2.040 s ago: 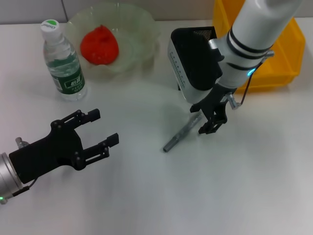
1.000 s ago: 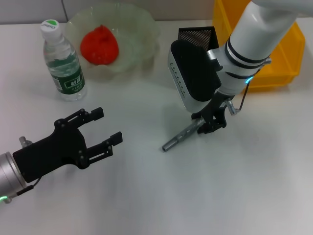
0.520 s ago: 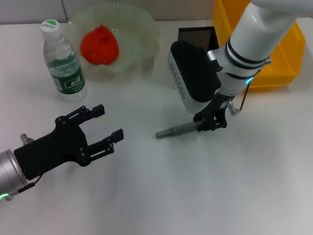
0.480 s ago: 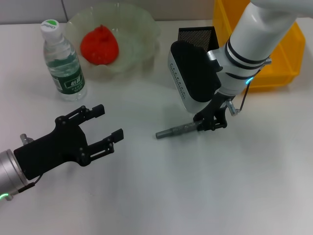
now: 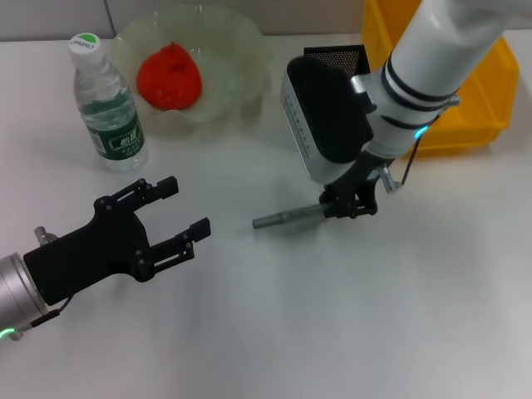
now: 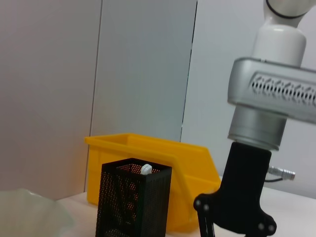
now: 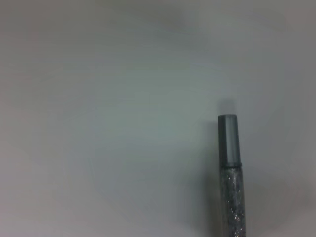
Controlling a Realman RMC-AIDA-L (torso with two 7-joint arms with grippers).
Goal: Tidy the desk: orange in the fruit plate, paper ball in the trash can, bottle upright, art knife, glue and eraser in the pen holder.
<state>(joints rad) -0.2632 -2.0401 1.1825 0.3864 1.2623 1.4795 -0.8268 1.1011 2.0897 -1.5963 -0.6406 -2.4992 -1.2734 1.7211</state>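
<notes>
My right gripper (image 5: 347, 204) is shut on one end of the grey art knife (image 5: 287, 219), which lies nearly level just above the table and points left; its free end shows in the right wrist view (image 7: 230, 168). The black mesh pen holder (image 5: 337, 56) stands behind that arm, with a white tip (image 6: 146, 169) poking out. The orange (image 5: 169, 76) rests in the clear fruit plate (image 5: 241, 41). At the far left the bottle (image 5: 106, 104) stands upright. My left gripper (image 5: 184, 206) hovers open and empty at the near left. Paper ball, glue and eraser are out of view.
A yellow bin (image 5: 482, 91) sits at the far right behind the right arm, also seen behind the pen holder (image 6: 132, 202) in the left wrist view. Bare white table stretches across the front and middle.
The right gripper closed on the art knife and swung it from a diagonal to nearly level, carrying it slightly left. The left arm barely moved.
</notes>
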